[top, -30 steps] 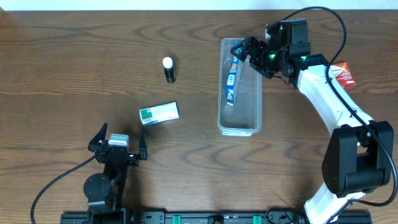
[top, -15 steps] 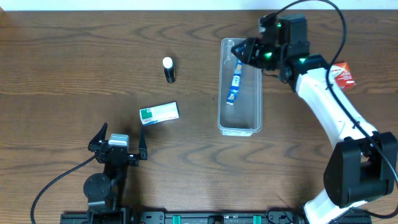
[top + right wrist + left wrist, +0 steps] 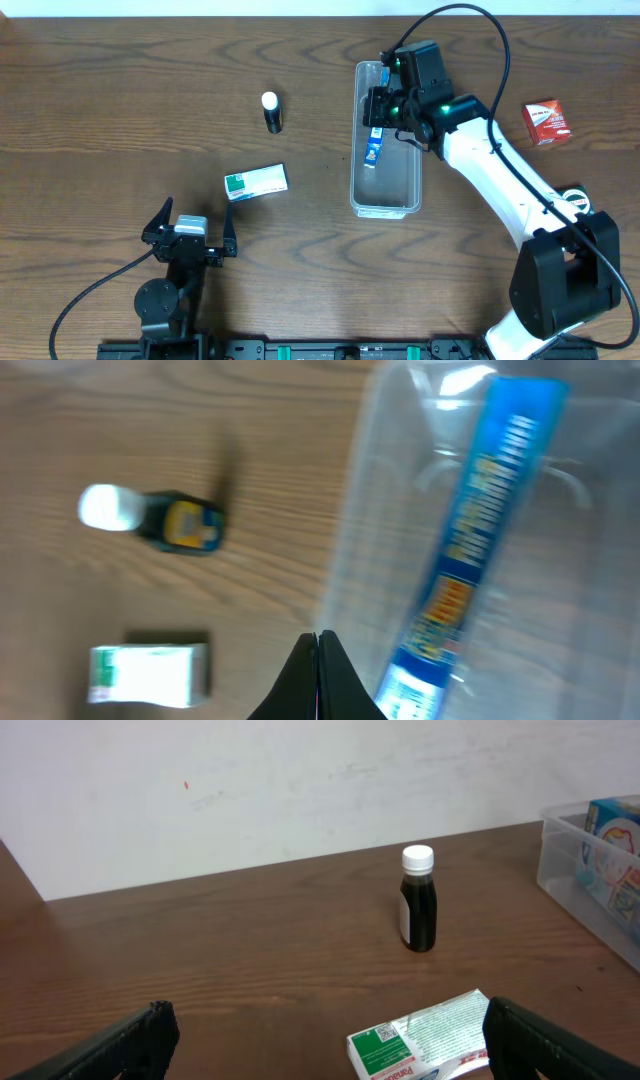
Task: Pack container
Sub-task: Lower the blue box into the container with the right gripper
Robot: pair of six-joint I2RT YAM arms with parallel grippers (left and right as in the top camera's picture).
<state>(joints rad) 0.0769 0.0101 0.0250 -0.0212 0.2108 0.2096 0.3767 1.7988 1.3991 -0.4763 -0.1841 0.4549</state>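
My right fingers closed, empty, over upper end of long clear plastic tub; axis runs top-bottom; left fingers open, farther.

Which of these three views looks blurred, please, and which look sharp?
Right wrist: blurred throughout, the blue box and dark bottle smeared. Overhead: sharp, the container cleanly outlined. Left wrist: sharp on the dark bottle too.

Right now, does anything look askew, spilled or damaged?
Only the blue box: it lies slanted in the clear container, not lined up with its walls. Nothing looks spilled or damaged.
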